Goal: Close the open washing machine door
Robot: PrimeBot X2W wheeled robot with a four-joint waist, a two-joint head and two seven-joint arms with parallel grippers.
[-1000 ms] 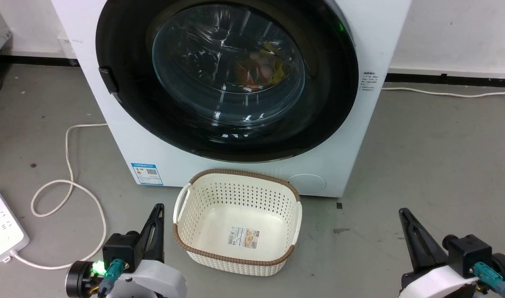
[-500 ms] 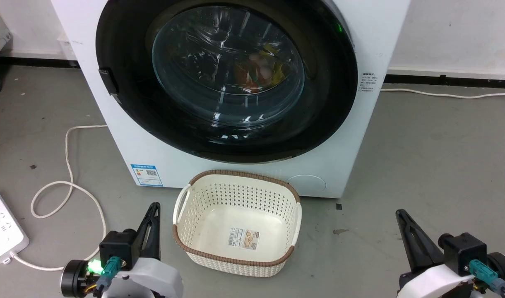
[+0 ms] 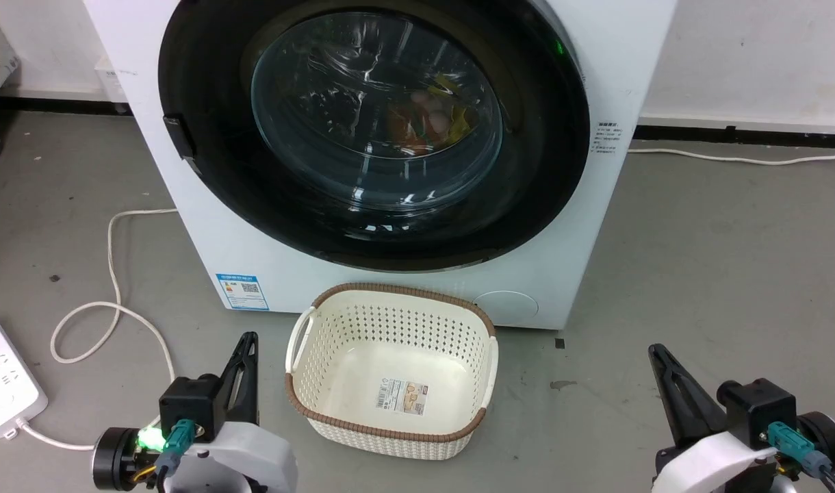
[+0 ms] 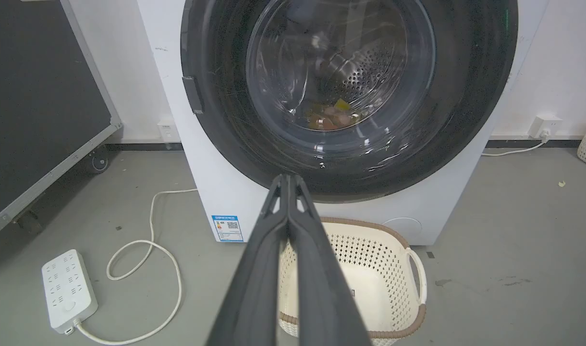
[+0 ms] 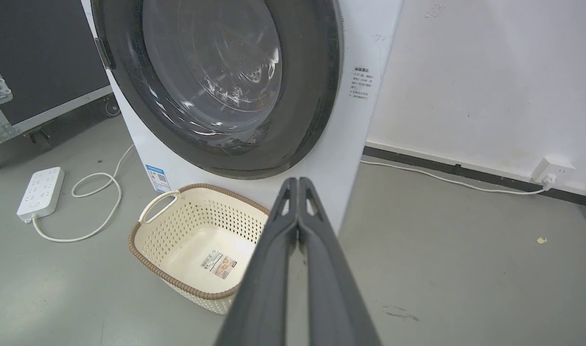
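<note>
1. L gripper: in my left wrist feed the 2 dark fingers are pressed together along their length, tips meeting, nothing between them. In the head feed it sits at 7 o'clock, tip pointing to 12, just beside the basket's left handle, apart from it.

2. R gripper: same condition in the right wrist feed, fingers together, no load. In the head feed it sits at 5 o'clock over bare grey floor, well apart from the basket.

3. Cream perforated basket: between both grippers at 6 o'clock, on the floor against the machine front, with a label on its bottom.

4. Washing machine door: at 12 o'clock. Its black rim lies flush against the front of the washing machine. Latch tab at the rim's 9 o'clock. Coloured items show through the glass.

5. Blue sticker: low on the front, 7 o'clock of the door.

6. Power strip and looped cord: floor, 8 o'clock.
</note>
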